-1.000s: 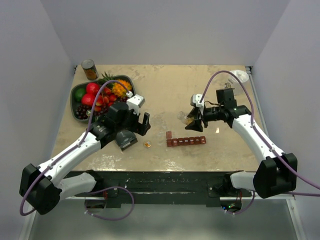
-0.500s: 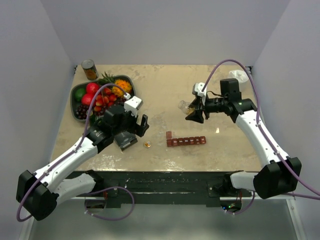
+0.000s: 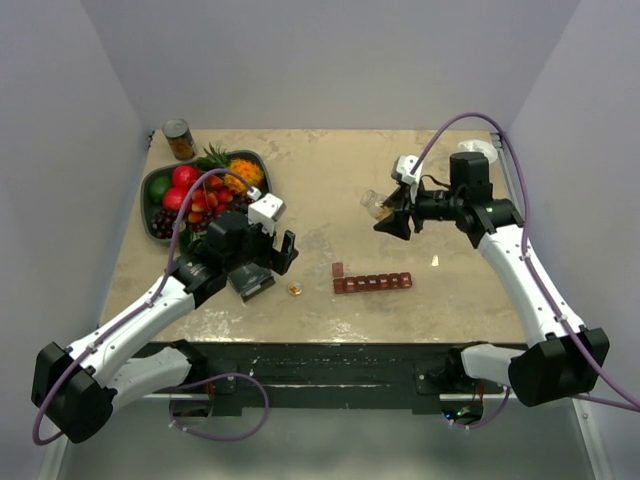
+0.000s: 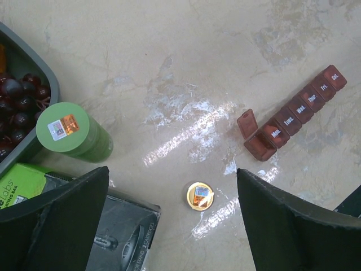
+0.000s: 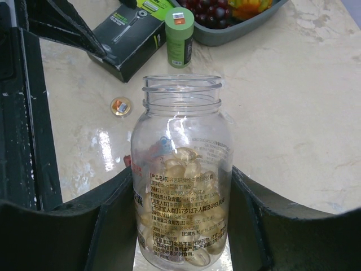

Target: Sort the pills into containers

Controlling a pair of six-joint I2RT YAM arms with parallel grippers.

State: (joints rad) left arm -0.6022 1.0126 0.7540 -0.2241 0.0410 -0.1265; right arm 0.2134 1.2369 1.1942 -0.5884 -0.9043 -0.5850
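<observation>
With left claw (image 4: 172,195) spread wide and right claw (image 5: 183,226) clamped on uncapped bottle (image 5: 180,113), could scatter pills (image 5: 186,161) beyond containers (image 4: 293,110) by tipping hastily.

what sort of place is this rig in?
Probably a lab test cell: blank white walls enclose one tabletop, and staged props, a fruit bowl and pill organizer, sit on it.

The left arm (image 3: 140,315) and right arm (image 3: 520,275), at the near edge of the table (image 3: 330,175), wear white link shells and bulky black joint housings. A thin purple cable (image 3: 472,114) loops along each. The left hand (image 3: 288,250) and right hand (image 3: 388,216) are black, with broad matte fingers (image 4: 293,220).
</observation>
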